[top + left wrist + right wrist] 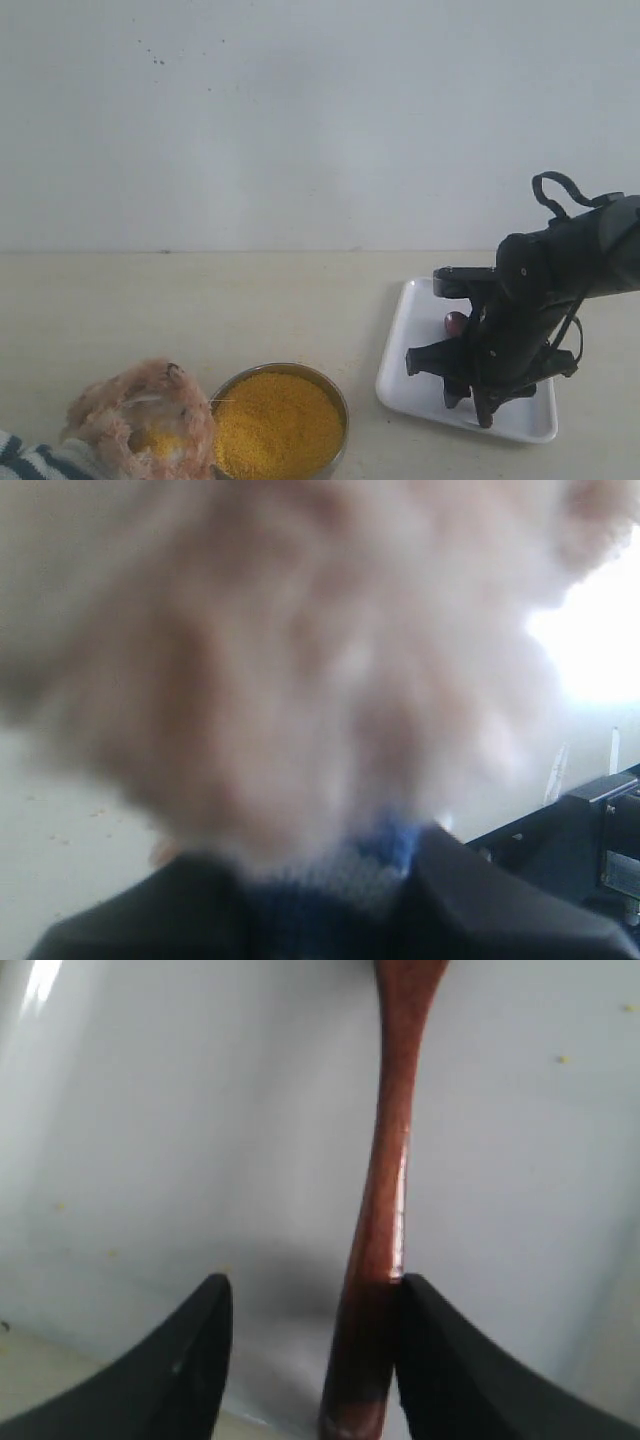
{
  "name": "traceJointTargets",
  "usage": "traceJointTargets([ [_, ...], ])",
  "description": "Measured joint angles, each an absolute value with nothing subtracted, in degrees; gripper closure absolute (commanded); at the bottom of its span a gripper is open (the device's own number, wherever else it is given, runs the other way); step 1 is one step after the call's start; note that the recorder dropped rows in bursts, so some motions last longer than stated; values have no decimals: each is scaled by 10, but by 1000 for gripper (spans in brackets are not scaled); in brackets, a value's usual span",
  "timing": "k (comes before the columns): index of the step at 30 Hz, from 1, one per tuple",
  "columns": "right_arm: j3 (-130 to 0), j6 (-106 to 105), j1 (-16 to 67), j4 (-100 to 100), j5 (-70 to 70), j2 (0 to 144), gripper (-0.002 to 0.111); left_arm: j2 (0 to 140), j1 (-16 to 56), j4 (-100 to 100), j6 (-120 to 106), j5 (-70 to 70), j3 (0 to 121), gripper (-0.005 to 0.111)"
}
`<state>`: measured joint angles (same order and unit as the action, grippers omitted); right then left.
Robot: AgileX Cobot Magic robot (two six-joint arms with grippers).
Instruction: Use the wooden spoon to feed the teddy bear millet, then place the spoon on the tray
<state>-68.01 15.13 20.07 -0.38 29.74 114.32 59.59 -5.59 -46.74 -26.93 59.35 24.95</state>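
- Reddish-brown wooden spoon lies flat on the white tray, with its oval bowl toward the tray's far end (in the exterior view only that tip shows past the arm).
- Right gripper hangs low over the handle end with its jaws spread wide. The handle rests against one finger and a clear gap shows on the other side, so nothing is clamped. I read this as the release that ends the task.
- A few loose yellow grains dot the tray near the spoon.
- Left of the tray and apart from it, a round metal bowl holds the mound of millet.
- Teddy bear sits just beside the bowl, with yellow grains on its muzzle. Left gripper pinches its striped shirt, probably to prop it up for feeding.
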Motion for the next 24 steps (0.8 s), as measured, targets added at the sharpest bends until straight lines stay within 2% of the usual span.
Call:
traceJointTargets([
  [9, -652, 126, 201, -4, 278, 1040, 67, 596, -56, -469, -271, 594, 249, 103],
  [11, -620, 117, 201, -4, 256, 999, 76, 596, -56, -469, -271, 594, 249, 103],
  [14, -556, 106, 201, -4, 210, 920, 103, 596, -56, -469, -271, 594, 249, 103],
  [15, -529, 106, 201, -4, 192, 889, 108, 596, -56, -469, -271, 594, 249, 103],
  [24, -316, 106, 201, 0, 91, 589, 108, 596, -56, -474, -277, 594, 249, 103],
])
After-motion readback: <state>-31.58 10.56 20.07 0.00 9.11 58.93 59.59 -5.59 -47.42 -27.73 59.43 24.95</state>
